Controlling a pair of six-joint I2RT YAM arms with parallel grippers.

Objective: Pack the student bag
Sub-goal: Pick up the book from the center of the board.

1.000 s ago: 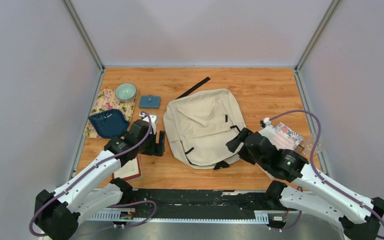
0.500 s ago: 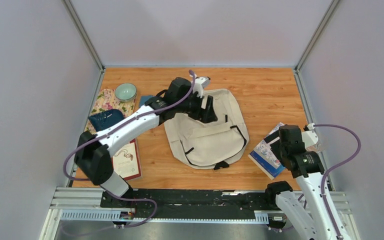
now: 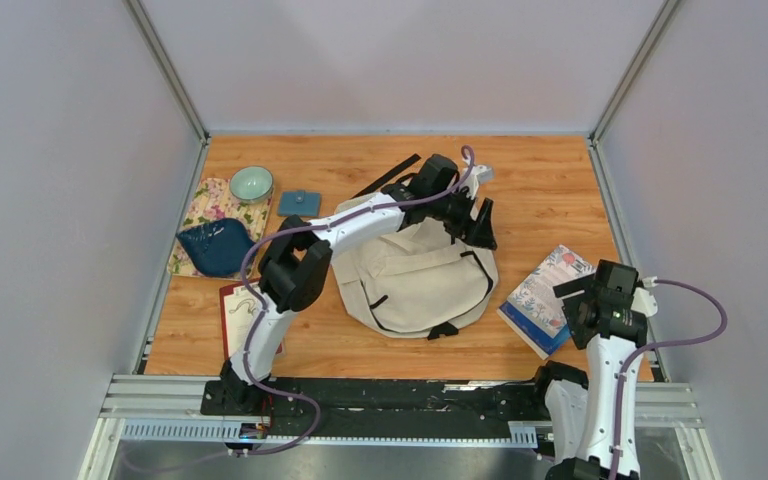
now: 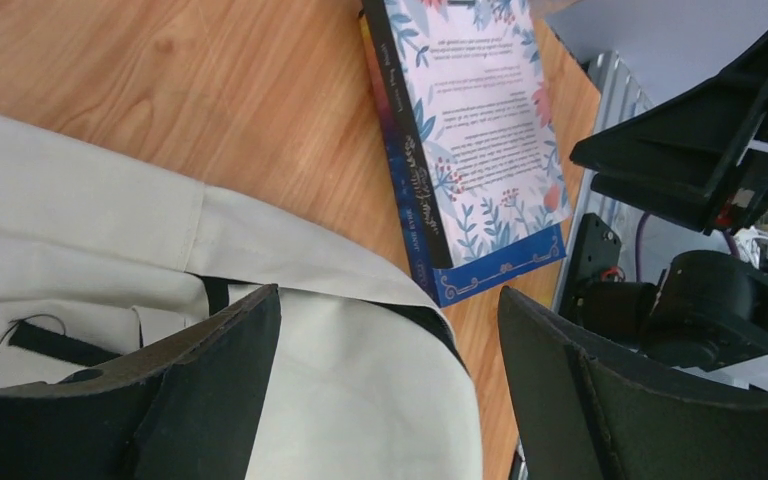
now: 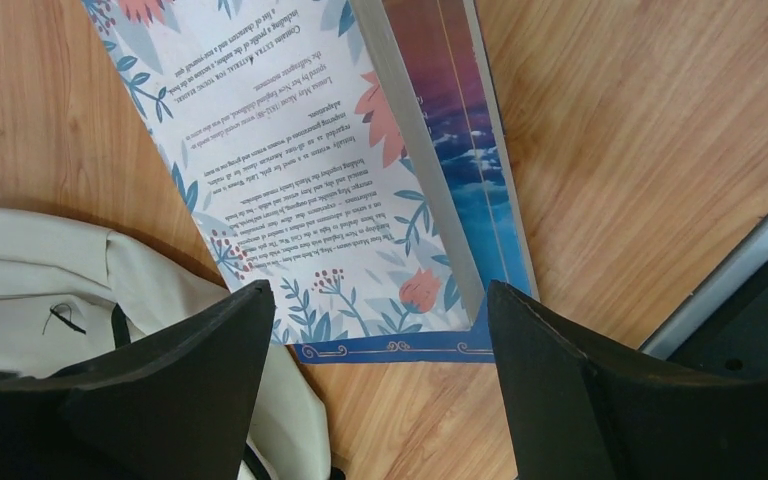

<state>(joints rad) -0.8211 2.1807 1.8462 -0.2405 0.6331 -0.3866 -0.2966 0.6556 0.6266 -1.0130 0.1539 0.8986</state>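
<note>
Left gripper (image 4: 388,300), jaws apart and empty, hangs over the bag's (image 3: 410,275) right rim. We judge it should pinch a single fabric layer there and lift to open the mouth. Right gripper (image 5: 370,300), jaws apart, hovers above the books (image 5: 300,150), bag just left of it; count: one bag, two stacked books.

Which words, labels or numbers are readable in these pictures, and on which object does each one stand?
Floral book's back cover: a printed paragraph, upside down here, too small and blurred to quote.
Its dark spine: light lettering, unreadable.
Student bag: no text visible.
</note>
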